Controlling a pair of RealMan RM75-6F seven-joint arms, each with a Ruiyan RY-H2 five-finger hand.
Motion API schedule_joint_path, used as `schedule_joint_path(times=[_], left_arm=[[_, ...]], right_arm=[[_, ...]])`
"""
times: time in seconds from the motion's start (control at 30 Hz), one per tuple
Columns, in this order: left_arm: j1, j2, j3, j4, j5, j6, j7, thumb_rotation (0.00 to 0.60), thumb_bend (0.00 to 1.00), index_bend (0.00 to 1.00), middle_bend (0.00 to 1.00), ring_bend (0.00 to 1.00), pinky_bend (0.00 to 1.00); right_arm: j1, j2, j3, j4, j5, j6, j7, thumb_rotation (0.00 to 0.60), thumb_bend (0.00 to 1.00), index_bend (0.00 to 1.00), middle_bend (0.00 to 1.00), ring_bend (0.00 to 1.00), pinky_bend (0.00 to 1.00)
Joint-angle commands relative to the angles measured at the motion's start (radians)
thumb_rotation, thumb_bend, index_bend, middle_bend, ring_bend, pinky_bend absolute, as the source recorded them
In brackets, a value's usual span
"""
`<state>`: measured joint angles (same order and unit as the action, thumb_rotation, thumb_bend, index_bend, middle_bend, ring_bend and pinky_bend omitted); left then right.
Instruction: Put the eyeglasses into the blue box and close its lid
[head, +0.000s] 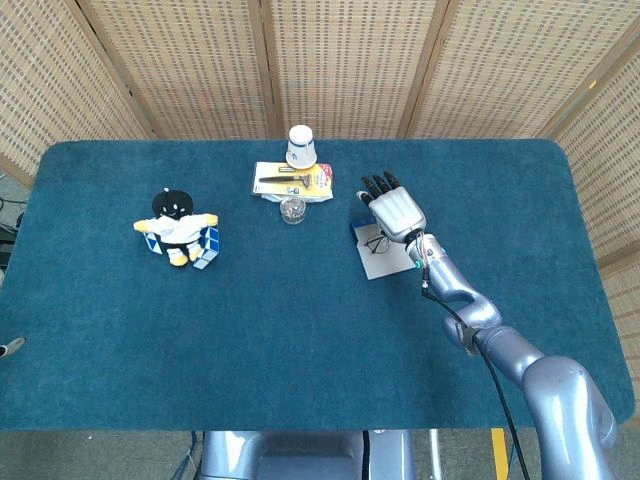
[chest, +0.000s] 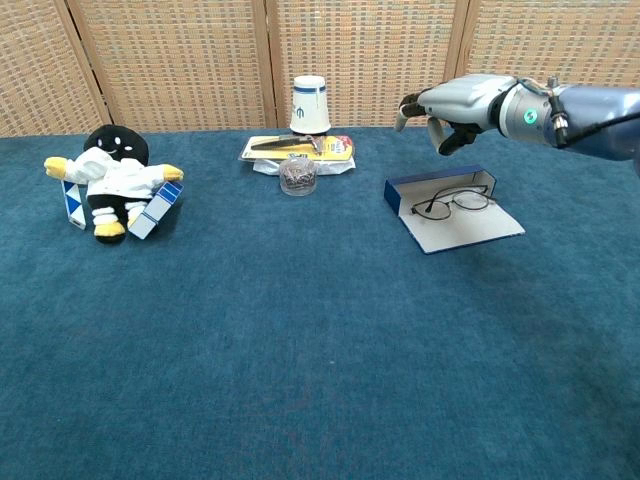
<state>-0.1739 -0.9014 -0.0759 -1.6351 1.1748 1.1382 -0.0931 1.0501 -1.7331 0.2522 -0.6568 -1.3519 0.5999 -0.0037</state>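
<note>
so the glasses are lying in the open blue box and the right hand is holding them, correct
Not quite. The glasses do lie in the open blue box, but the right hand is not holding them: it hovers above the box, clear of them, holding nothing. The chest view shows the gap.

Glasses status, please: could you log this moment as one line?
glasses: in open box | lid: open | right hand: above box, empty | left hand: unseen
</note>
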Motion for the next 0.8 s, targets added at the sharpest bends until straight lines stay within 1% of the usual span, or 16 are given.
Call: schedule_joint_path(times=[0.03,0.17,0.33,0.53,0.6,0.67,0.7,0.73,0.8], left_arm=[[-0.001,0.002,-0.001,0.002,-0.001,-0.003,-0.004,0.6,0.0,0.0,0.0,0.0,0.0],[-0.005,0.001,-0.003,0.008,-0.012,-0.016,-0.01,0.6,0.0,0.0,0.0,0.0,0.0],[-0.013,-0.001,-0.007,0.016,-0.027,-0.035,-0.011,0.6,0.0,0.0,0.0,0.0,0.0],[-0.022,-0.001,-0.004,0.017,-0.029,-0.059,-0.013,0.6,0.0,0.0,0.0,0.0,0.0],[-0.023,-0.001,-0.004,0.016,-0.03,-0.06,-0.012,0.6,0.0,0.0,0.0,0.0,0.0],[-0.022,-0.001,-0.004,0.014,-0.032,-0.058,-0.011,0.6,0.0,0.0,0.0,0.0,0.0],[-0.022,-0.001,-0.005,0.014,-0.033,-0.056,-0.009,0.6,0.0,0.0,0.0,0.0,0.0],[-0.022,-0.001,-0.005,0.013,-0.033,-0.055,-0.008,0.6,0.0,0.0,0.0,0.0,0.0],[-0.022,-0.002,-0.004,0.012,-0.034,-0.054,-0.007,0.6,0.0,0.0,0.0,0.0,0.0]], right_arm=[[0.04,-0.003,0.07,0.009,0.108,-0.103,0.026,0.6,1.0,0.19,0.07,0.0,0.04],[0.07,-0.043,0.077,0.075,0.157,-0.175,0.004,0.6,1.0,0.25,0.15,0.0,0.04],[0.089,-0.093,0.077,0.159,0.201,-0.239,-0.008,0.6,1.0,0.25,0.15,0.0,0.04],[0.092,-0.127,0.068,0.217,0.217,-0.276,-0.007,0.6,1.0,0.25,0.18,0.0,0.04],[0.095,-0.136,0.063,0.234,0.218,-0.285,-0.008,0.6,1.0,0.25,0.2,0.0,0.04],[0.096,-0.142,0.059,0.247,0.219,-0.3,-0.01,0.6,1.0,0.25,0.23,0.03,0.04],[0.098,-0.144,0.055,0.253,0.221,-0.315,-0.011,0.6,1.0,0.25,0.24,0.04,0.05],[0.099,-0.144,0.053,0.256,0.222,-0.328,-0.011,0.6,1.0,0.25,0.25,0.06,0.08],[0.101,-0.141,0.046,0.258,0.222,-0.35,-0.015,0.6,1.0,0.25,0.25,0.1,0.17]])
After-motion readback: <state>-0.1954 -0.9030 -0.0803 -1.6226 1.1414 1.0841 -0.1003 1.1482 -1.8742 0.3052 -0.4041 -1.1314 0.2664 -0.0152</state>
